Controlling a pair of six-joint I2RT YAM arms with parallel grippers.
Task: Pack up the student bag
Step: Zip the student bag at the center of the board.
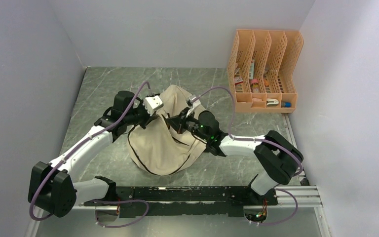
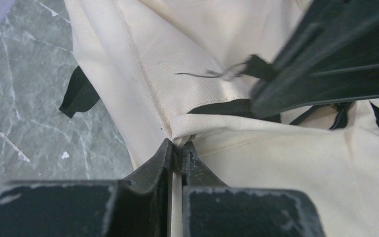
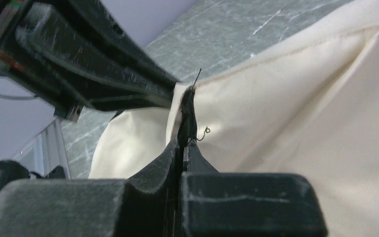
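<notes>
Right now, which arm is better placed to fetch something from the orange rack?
Probably the right: the orange rack stands in the far right corner, on that side. The right gripper and left gripper both pinch the bag, so it must let go first.

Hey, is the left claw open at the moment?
No, the left claw is shut, pinching a fold of the student bag between its fingers.

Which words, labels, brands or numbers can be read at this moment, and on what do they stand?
No text can be read.
Labels on the small items in the orange perforated plastic file organizer: too small to read.
On the soft cream fabric backpack: no print visible in any view.
</notes>
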